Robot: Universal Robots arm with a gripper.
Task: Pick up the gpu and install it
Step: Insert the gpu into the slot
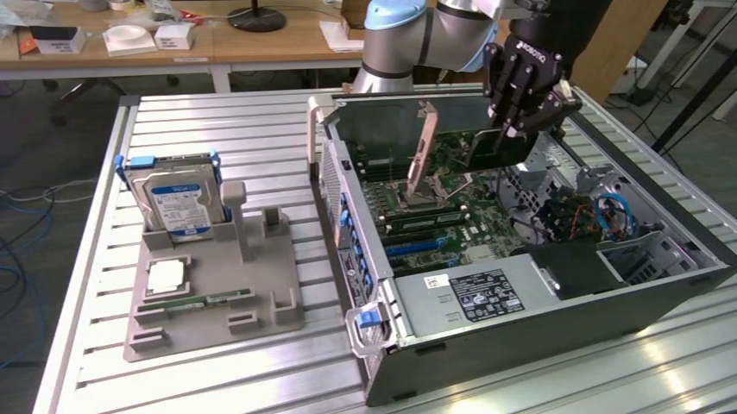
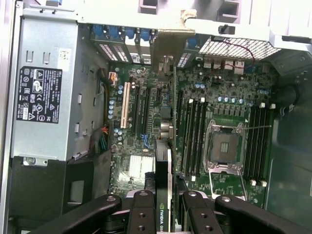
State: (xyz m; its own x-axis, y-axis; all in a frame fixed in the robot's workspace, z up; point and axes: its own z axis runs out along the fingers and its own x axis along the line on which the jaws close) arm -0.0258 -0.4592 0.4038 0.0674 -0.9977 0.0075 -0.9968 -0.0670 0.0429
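Note:
My gripper (image 1: 520, 108) hangs over the open computer case (image 1: 645, 293) and is shut on the gpu (image 1: 501, 151), a thin black card held on edge above the motherboard (image 1: 444, 207). In the wrist view the gpu (image 2: 164, 195) runs edge-on away from my gripper (image 2: 165, 214), clamped between the black fingers (image 2: 141, 212). Its metal end bracket (image 2: 168, 46) hangs in the air, clear of the case's rear wall by the slot openings. The card lies in line with the expansion slots (image 2: 146, 114). Its lower edge does not touch a slot.
The power supply (image 1: 478, 293) fills the near end of the case, and the CPU socket (image 2: 226, 146) with memory slots lies beside the card. On the exterior view's left a grey holder (image 1: 207, 302) carries a hard drive (image 1: 173, 203) and a green memory stick (image 1: 213, 299).

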